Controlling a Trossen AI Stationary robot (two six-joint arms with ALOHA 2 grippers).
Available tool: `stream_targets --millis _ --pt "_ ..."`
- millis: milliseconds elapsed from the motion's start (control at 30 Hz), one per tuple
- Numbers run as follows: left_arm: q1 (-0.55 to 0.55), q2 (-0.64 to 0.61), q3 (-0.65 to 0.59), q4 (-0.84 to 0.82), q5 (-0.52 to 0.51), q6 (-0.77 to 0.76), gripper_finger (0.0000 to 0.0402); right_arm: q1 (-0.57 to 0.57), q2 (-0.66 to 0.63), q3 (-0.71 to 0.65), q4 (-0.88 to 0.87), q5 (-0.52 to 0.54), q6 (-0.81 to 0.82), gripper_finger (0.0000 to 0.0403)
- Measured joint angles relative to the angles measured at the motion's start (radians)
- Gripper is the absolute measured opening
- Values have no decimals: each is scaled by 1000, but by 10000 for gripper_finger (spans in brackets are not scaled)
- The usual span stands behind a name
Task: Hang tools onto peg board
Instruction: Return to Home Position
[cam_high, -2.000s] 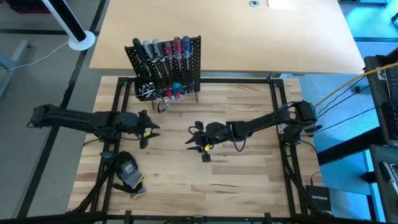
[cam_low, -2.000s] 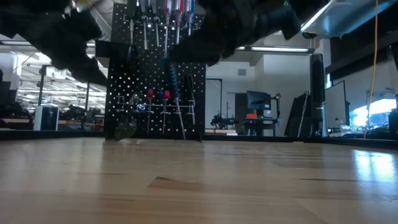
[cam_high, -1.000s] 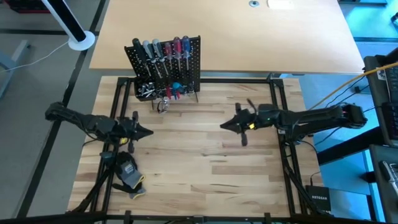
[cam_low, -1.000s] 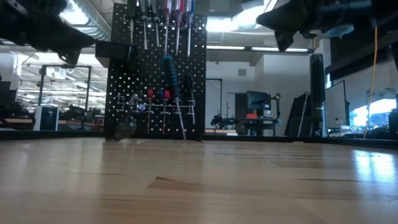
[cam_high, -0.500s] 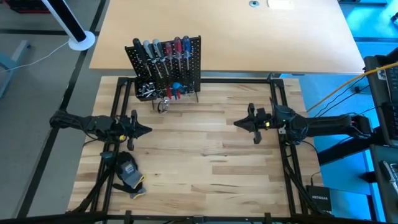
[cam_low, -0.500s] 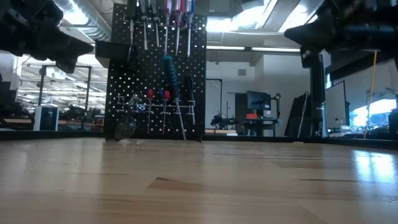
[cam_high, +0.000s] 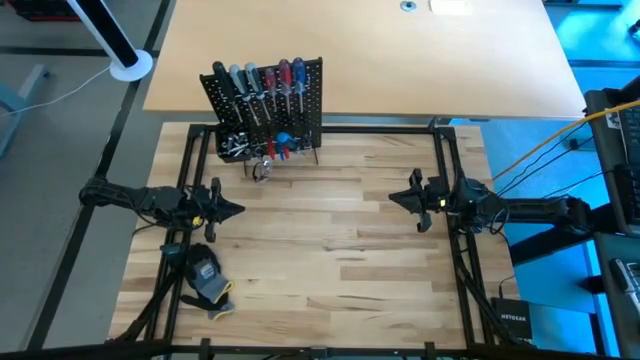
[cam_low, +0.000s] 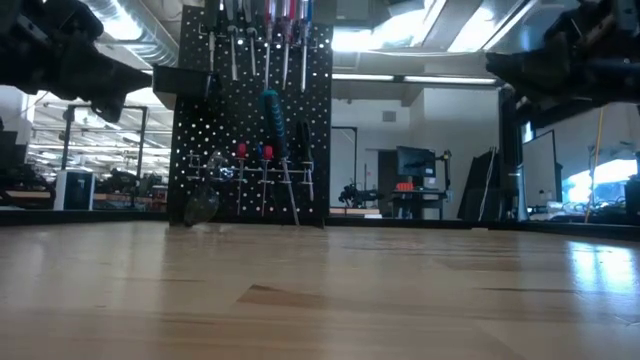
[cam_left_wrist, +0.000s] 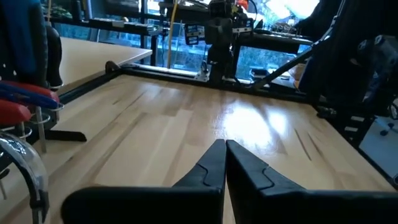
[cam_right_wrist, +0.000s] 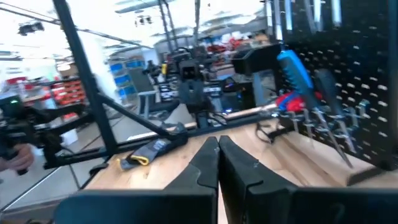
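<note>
Slim-handled tools (cam_high: 262, 80) hang on the black perforated peg board (cam_high: 312, 100) at the wooden table's (cam_high: 330, 260) far edge, while the left gripper (cam_high: 237, 210) and right gripper (cam_high: 393, 199), tapered jaws pressed together, hold nothing.

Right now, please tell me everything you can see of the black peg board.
The peg board is a black perforated panel, upright on thin legs at the far edge of the wooden table. Screwdrivers with grey, red and blue handles hang along its top, red-handled tools lower. A black bin holding silver bits is fixed on its left side.
</note>
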Motion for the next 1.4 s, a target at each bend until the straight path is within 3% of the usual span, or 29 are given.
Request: stream_targets --millis 167,333,500,700,833,967,1400 --pt "13 0 0 -2 -1 13 1 0 -86 0 -107 68 -12 6" --pt "65 0 0 -4 3 41 0 0 -149 -1 -168 63 -19 6" --pt "132 1 -15 31 225 27 0 0 -175 -2 -177 -44 -16 6" --pt "257 0 -15 26 273 75 0 0 -188 -3 -185 -59 -16 7" --pt "336 0 -17 27 375 47 0 0 -188 -3 -199 -76 -16 7" --pt "378 0 -63 153 362 35 0 0 -188 -4 -203 -37 -25 7" --pt "394 1 -64 154 356 136 2 0 -192 -5 -293 -7 -50 7"
